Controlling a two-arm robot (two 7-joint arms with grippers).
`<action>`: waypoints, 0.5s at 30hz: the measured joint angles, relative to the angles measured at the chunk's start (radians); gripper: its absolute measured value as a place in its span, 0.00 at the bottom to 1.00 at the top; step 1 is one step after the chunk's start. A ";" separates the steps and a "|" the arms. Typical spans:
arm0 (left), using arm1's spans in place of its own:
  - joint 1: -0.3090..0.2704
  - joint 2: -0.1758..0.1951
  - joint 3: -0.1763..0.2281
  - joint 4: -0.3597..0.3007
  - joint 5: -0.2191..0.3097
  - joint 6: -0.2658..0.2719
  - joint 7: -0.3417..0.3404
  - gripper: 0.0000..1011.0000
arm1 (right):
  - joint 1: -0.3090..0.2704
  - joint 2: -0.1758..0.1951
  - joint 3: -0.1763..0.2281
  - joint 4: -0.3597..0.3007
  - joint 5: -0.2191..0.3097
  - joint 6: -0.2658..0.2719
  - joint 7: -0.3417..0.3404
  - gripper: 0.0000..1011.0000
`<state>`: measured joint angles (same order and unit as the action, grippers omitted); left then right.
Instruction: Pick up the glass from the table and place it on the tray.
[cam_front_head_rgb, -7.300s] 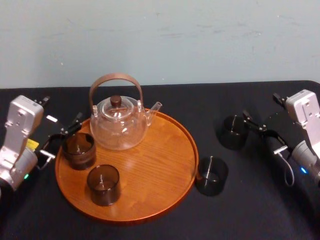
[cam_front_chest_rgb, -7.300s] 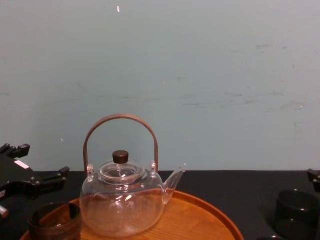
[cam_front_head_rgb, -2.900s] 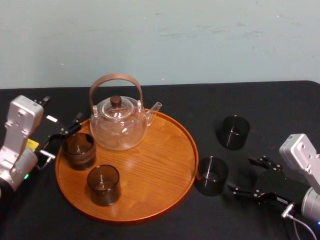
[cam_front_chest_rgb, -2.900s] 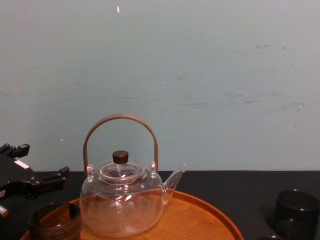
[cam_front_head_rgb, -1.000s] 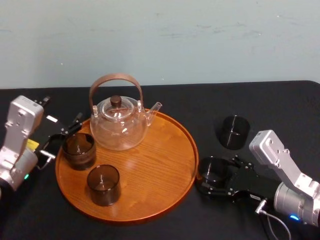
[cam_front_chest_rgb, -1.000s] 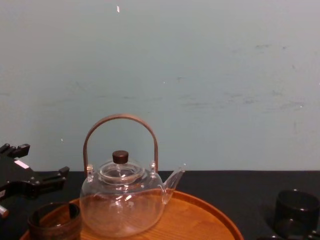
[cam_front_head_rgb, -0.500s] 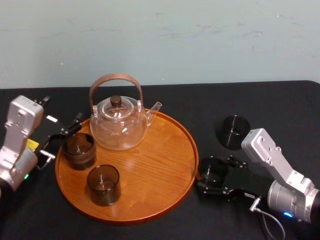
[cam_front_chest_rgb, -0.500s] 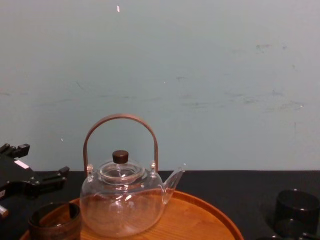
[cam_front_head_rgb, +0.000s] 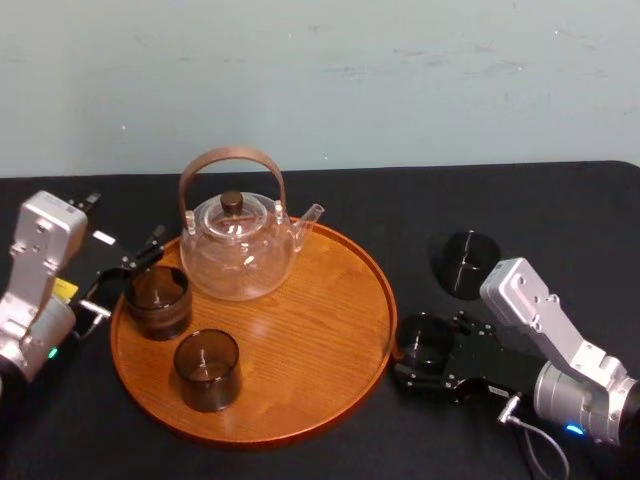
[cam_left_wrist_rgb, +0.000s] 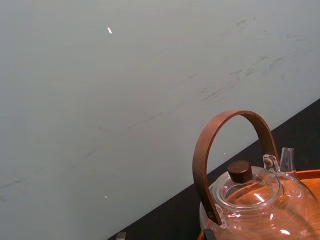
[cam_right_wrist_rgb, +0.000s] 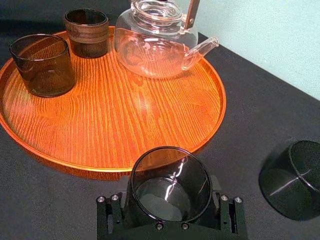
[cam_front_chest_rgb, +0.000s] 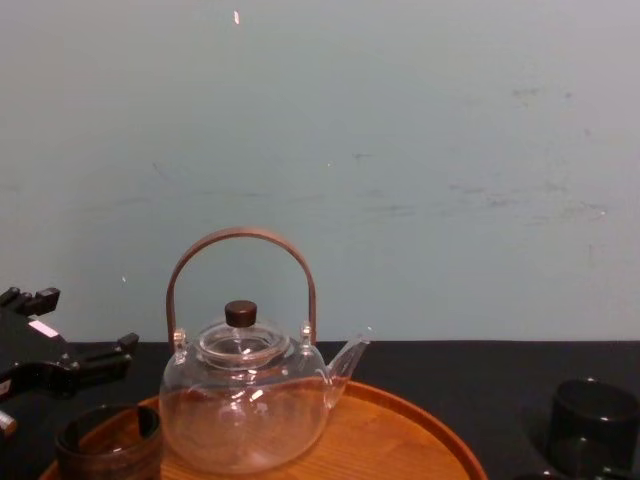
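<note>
One glass (cam_front_head_rgb: 424, 338) stood upright, mouth up, on the table (cam_front_head_rgb: 330, 200) beside the tray (cam_front_head_rgb: 300, 340), within the right gripper (cam_front_head_rgb: 415, 352); whether it clamped could not be told; left gripper (cam_front_head_rgb: 125, 272) parked, spread.

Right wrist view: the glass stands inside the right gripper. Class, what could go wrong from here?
1. The glass stands beside the tray's raised rim; lifted too low by the right gripper, it could clip it.
2. The teapot and another glass stand on the tray, so a long reach might knock them.
The left gripper is parked by the brown cup.
</note>
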<state>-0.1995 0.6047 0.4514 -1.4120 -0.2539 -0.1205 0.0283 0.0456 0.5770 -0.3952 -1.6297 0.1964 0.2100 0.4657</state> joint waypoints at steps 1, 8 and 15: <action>0.000 0.000 0.000 0.000 0.000 0.000 0.000 0.99 | 0.000 0.000 0.000 0.000 0.001 0.000 0.000 0.94; 0.000 0.000 0.000 0.000 0.000 0.000 0.000 0.99 | -0.001 0.001 0.001 -0.001 0.003 0.000 0.001 0.91; 0.000 0.000 0.000 0.000 0.000 0.000 0.000 0.99 | -0.002 0.001 0.002 -0.002 0.004 -0.001 0.001 0.90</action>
<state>-0.1995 0.6047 0.4514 -1.4120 -0.2539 -0.1205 0.0283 0.0440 0.5782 -0.3930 -1.6315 0.2005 0.2093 0.4669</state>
